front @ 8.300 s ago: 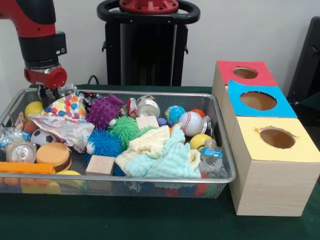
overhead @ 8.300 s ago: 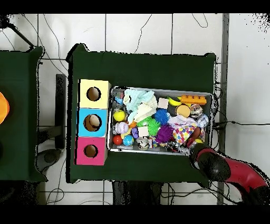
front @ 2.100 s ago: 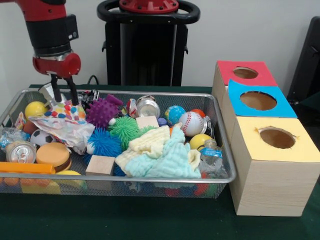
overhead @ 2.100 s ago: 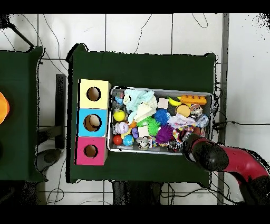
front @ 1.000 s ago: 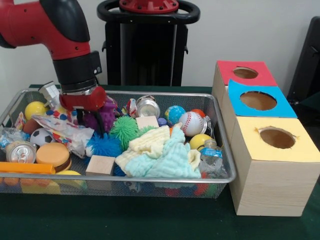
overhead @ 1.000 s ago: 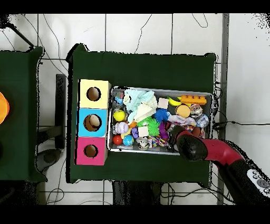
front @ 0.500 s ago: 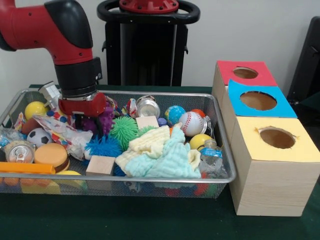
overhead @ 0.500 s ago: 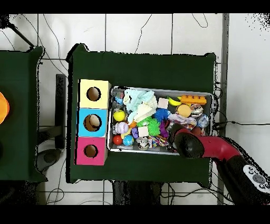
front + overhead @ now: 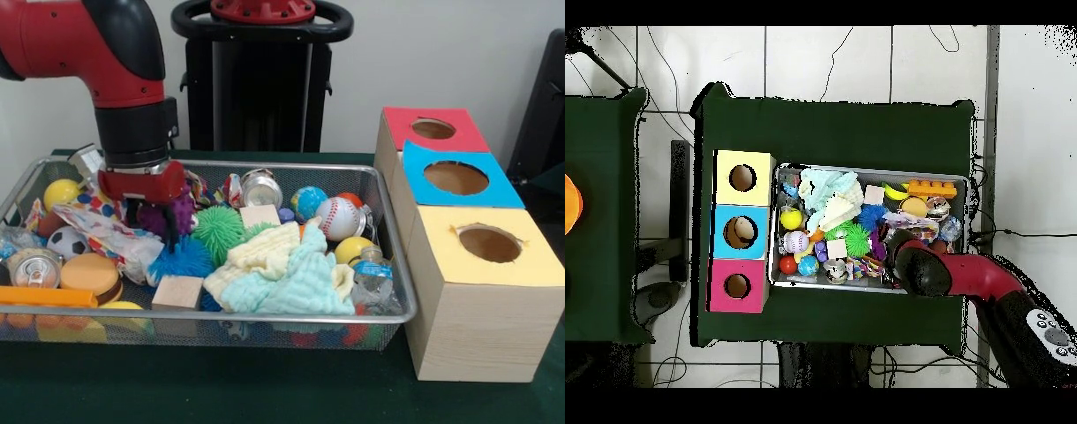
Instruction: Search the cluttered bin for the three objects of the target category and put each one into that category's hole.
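Soft toy animals are not showing clearly among the clutter in either view, so where they are lying cannot be told. Going left to right in the front view, the wire bin (image 9: 388, 291) is sitting on the green table, holding a yellow ball (image 9: 60, 192), a soccer ball (image 9: 66, 240), a can (image 9: 32, 267) and a crumpled spotted wrapper (image 9: 110, 228). The gripper (image 9: 159, 218) is reaching down into the bin, its fingers standing on either side of the purple spiky ball (image 9: 174, 214); whether they are gripping it cannot be told. Next are lying a green spiky ball (image 9: 217, 230), folded cloths (image 9: 287, 274) and a baseball (image 9: 336, 218). Right of the bin, the red-topped hole (image 9: 433, 129) is sitting farthest back.
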`<state>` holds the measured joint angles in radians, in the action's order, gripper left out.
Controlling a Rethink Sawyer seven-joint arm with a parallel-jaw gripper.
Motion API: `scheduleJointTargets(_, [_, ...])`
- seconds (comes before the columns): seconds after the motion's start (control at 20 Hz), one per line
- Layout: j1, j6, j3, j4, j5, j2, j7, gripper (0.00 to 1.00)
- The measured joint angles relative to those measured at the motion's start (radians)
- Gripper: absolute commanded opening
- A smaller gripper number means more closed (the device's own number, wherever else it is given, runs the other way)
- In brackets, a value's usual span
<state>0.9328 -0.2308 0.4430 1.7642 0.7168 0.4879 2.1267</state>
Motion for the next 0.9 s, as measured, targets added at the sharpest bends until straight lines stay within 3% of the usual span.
scheduleJointTargets(0.9, [-0.125,-0.076,-0.143,-0.025,0.013,0.089,0.0,1.0])
